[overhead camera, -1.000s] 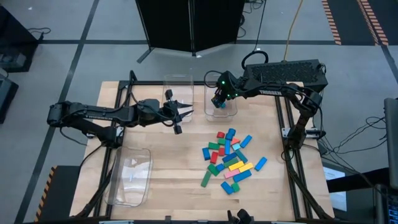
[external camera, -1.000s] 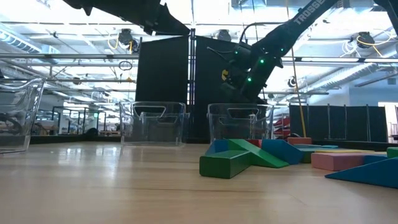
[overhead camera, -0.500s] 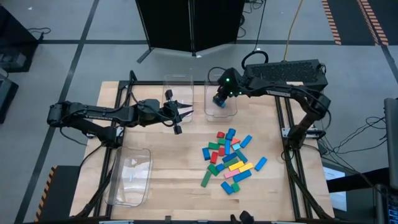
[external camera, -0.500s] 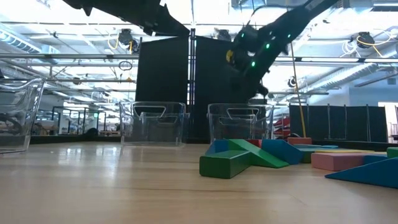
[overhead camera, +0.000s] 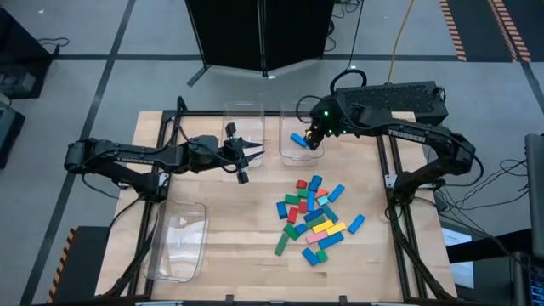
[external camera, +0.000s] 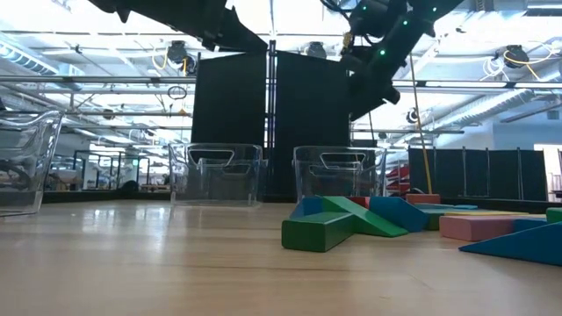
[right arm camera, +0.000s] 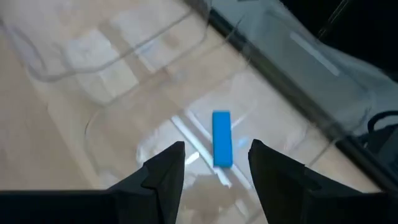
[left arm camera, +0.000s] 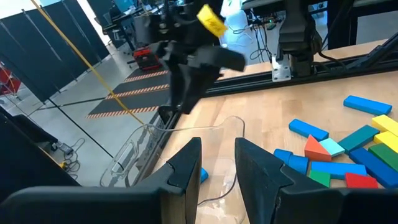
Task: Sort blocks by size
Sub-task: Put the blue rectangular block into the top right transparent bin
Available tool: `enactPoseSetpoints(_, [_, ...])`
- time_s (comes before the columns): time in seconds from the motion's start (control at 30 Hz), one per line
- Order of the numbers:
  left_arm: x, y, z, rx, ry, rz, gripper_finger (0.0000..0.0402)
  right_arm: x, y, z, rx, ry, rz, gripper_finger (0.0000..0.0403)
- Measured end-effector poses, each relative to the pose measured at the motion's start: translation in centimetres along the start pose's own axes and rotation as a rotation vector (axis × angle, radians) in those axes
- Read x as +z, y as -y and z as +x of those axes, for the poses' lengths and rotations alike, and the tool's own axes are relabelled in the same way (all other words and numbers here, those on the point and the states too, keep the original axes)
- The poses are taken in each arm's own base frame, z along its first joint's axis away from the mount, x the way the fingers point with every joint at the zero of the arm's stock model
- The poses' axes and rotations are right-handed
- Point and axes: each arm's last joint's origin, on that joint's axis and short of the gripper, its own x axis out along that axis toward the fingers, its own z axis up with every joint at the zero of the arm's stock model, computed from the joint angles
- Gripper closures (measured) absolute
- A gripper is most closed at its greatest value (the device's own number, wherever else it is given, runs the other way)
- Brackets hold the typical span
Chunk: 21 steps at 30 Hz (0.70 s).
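Observation:
Several coloured blocks [overhead camera: 313, 217] lie in a loose pile on the table's right half, seen close up in the low view as blocks [external camera: 351, 224]. One blue block [right arm camera: 221, 138] lies flat on the floor of the far clear bin [overhead camera: 302, 151]. My right gripper [overhead camera: 312, 136] hangs open above that bin, nothing between its fingers [right arm camera: 171, 163]. My left gripper [overhead camera: 252, 153] waits open over the table's left half, beside the other far bin [overhead camera: 242, 115], holding nothing.
A third clear bin [overhead camera: 178, 242] stands at the near left with nothing in it. Bare wood lies between the bins and the pile. Black frame rails run along the table's left and right edges.
My right gripper has risen out of the far bin, well above its rim, and drawn a little toward the table's right edge. The blue block stays lying in the bin.

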Motion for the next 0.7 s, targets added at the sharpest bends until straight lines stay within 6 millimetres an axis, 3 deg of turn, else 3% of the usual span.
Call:
enactPoseSetpoints(0.37, [-0.1, 0.0, 0.0, -0.004, -0.014, 0.003, 0.0301, -2.4, -3.5, -1.5, 0.058, -0.138, -0.085, 0.0232])
enactPoseSetpoints(0.7, [-0.4, 0.1, 0.0, -0.008, -0.043, 0.01, 0.0301, -6.0, -6.5, -3.1, 0.057, -0.369, -0.158, 0.0232])
